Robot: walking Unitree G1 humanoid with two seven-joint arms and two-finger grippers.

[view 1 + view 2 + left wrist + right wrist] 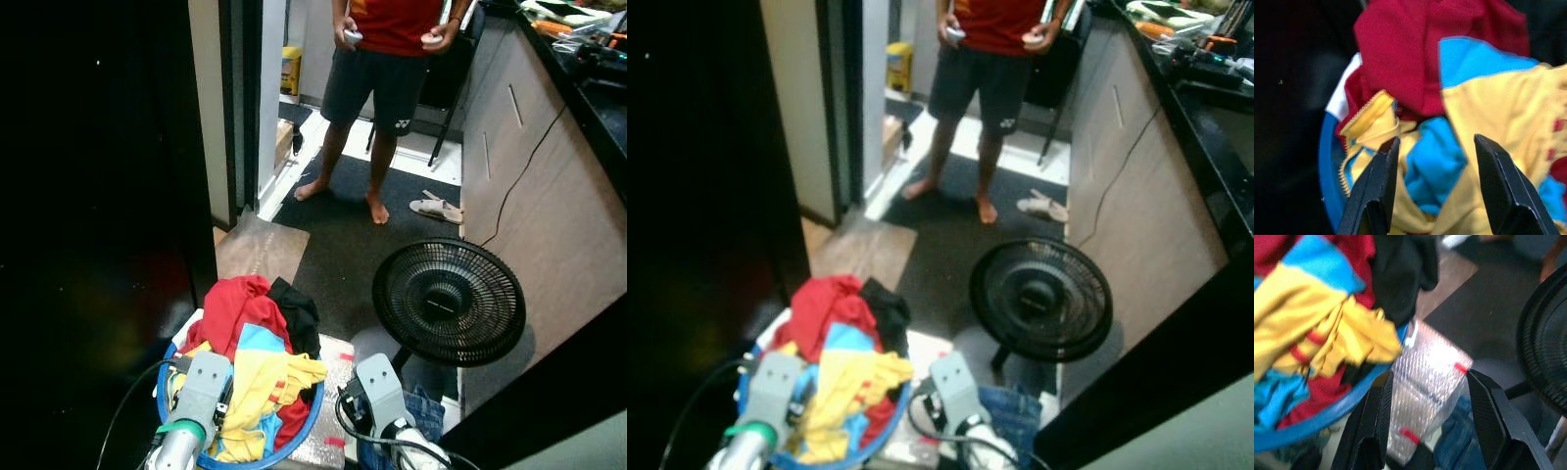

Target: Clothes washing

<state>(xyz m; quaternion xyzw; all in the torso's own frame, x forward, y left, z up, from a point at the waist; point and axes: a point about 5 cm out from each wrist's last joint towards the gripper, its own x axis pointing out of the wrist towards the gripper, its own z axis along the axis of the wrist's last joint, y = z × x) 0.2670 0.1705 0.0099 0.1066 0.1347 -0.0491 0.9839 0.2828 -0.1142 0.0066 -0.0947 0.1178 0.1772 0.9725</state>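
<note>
We hold our left gripper (1432, 188), fingers wide, just over the clothes (1459, 107) in the basket (294, 438); our right gripper (1427, 426), fingers wide, hangs beside its rim.

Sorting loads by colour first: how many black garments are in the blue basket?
1 visible: a black garment draped over the far right rim of the blue basket, beside the red clothes. More could be buried under the pile.
</note>
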